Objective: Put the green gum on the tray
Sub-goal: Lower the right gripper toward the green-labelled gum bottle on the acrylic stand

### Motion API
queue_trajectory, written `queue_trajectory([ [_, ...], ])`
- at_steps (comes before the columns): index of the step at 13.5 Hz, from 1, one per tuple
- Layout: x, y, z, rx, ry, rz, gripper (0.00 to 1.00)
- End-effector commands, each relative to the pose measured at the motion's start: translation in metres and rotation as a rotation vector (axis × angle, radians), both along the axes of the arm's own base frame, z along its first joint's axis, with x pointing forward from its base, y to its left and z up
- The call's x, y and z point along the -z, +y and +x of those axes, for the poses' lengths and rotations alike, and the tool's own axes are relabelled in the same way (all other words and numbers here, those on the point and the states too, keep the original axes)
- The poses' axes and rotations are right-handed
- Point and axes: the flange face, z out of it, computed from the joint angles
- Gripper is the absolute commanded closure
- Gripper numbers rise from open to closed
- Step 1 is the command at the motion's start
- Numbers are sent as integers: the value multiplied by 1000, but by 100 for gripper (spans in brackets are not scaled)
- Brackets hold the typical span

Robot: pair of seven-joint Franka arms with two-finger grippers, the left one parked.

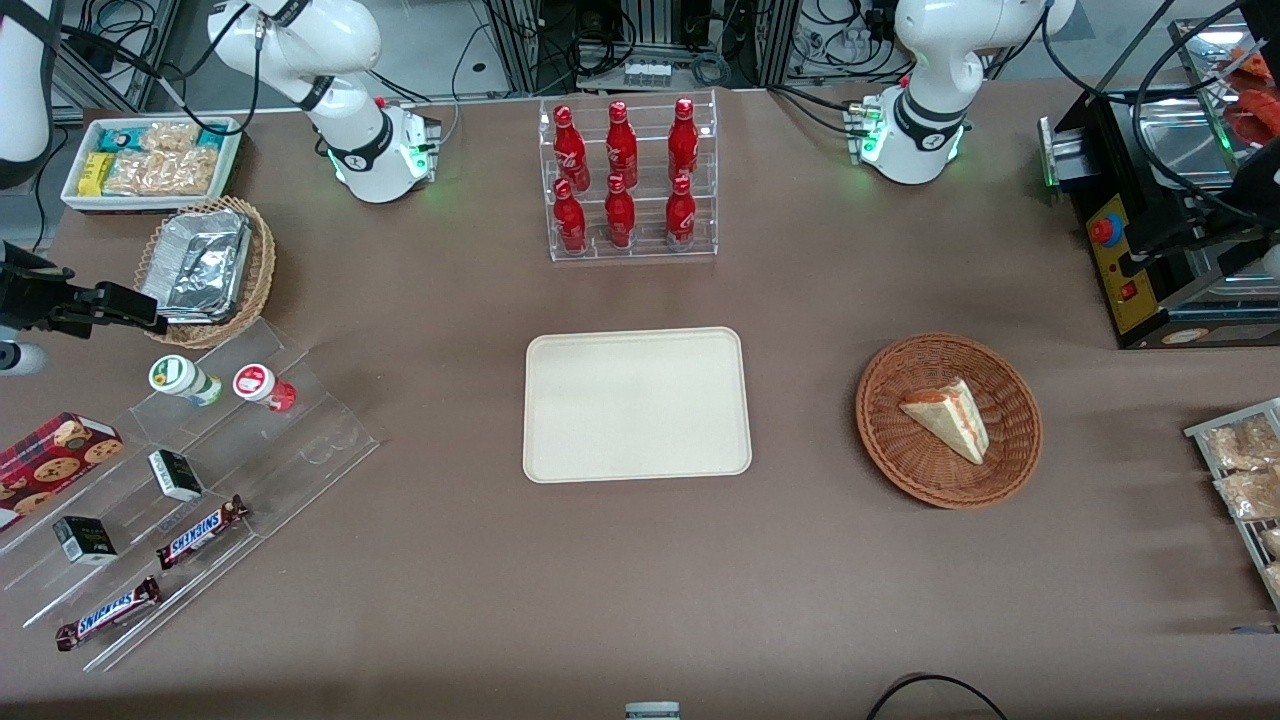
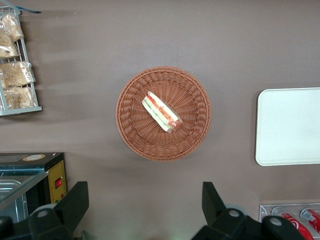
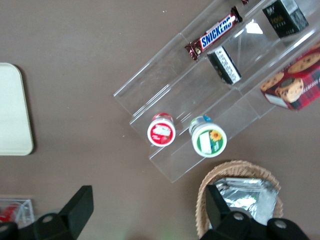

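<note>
- Hovering high above the working arm's end of the table, the gripper (image 3: 145, 212) has its fingers (image 3: 80, 202) spread wide and they pinch nothing.
- The green gum (image 3: 208, 136) stands upright on the clear stepped display (image 3: 175, 97), below the gripper and apart from it — in the right wrist view it sits at about 1 o'clock from the gap between the fingers.
- In the front view the green gum (image 1: 184, 379) is just beside the red gum (image 1: 262, 386), on the next step over, not touching.
- A wicker basket (image 1: 262, 262) with foil trays lies near the green gum, farther from the front camera.
- The tray (image 1: 636, 404) lies flat at the middle of the table, well apart from the green gum — at about 3 o'clock from it in the front view — and nothing is on it.
</note>
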Motion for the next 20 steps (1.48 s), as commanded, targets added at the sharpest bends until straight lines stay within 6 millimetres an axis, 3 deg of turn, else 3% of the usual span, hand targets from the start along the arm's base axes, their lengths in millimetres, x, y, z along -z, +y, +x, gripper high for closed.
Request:
queue_trajectory([
  [1, 31, -27, -3, -149, -38, 31, 0],
  [4, 66, -59, -10, -357, -108, 19, 1],
  [8, 112, -71, -28, -469, -152, 2, 1],
  [15, 152, -73, -35, -491, -179, -17, 1],
  [20, 161, -73, -37, -480, -170, -5, 0],
])
